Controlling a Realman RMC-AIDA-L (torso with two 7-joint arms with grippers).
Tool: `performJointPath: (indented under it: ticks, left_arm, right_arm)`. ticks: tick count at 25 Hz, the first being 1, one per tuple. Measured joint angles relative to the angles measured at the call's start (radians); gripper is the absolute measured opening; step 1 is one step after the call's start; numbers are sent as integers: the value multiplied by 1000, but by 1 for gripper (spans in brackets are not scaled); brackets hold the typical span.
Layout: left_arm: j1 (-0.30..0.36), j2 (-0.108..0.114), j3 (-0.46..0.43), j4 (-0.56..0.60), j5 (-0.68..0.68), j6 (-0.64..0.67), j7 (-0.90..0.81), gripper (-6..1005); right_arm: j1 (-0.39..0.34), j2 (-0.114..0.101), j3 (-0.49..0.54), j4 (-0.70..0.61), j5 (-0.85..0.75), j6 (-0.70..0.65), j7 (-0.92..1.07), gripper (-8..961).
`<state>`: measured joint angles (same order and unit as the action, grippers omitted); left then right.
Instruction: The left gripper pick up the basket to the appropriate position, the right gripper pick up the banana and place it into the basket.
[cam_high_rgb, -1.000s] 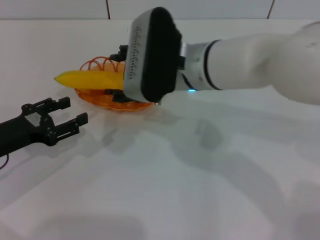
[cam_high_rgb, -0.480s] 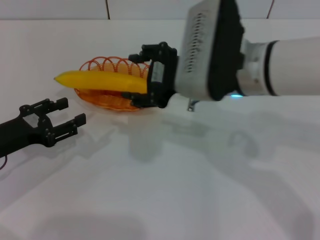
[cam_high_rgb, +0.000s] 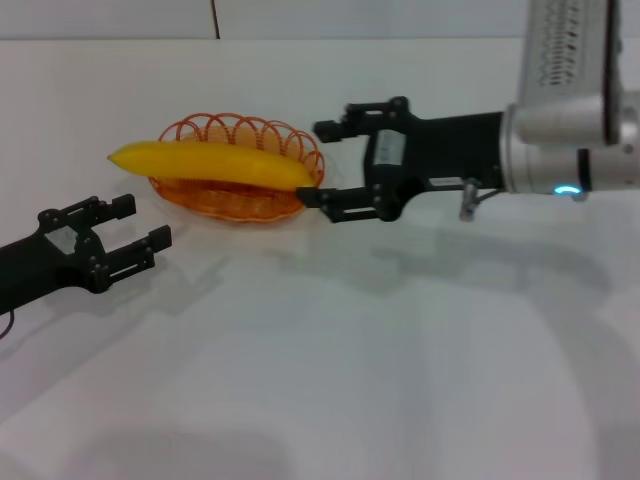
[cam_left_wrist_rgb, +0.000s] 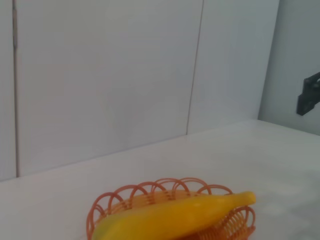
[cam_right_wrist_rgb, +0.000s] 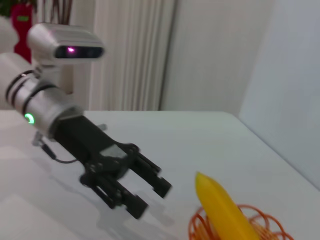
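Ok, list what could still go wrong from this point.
1. The banana is longer than the basket and lies across its rim with one end sticking out past it, so a nudge could roll it off.
2. The right end effector, open, sits right beside the banana's near end; pulling away carelessly could clip the fruit or rim.
3. The left end effector, open on the table near the basket, could bump it if moved.

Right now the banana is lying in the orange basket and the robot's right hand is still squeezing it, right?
Not quite. The banana does lie in the orange basket, but the right hand is open, just beside its end, not squeezing it. The head view shows this.
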<state>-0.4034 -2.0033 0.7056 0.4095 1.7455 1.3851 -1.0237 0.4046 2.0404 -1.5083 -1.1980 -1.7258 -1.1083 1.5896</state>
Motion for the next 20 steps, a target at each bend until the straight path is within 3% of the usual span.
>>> performJointPath:
  ticks: [11,20]
  left_arm:
    - [0,-7,-2,0,-3,0,17,701]
    - [4,-12,-3,0,-3,-3,27,701]
  right_arm:
    - [45,0,58,300,38,63,-117,740]
    - [10,1,72,319,49,57,-133,738]
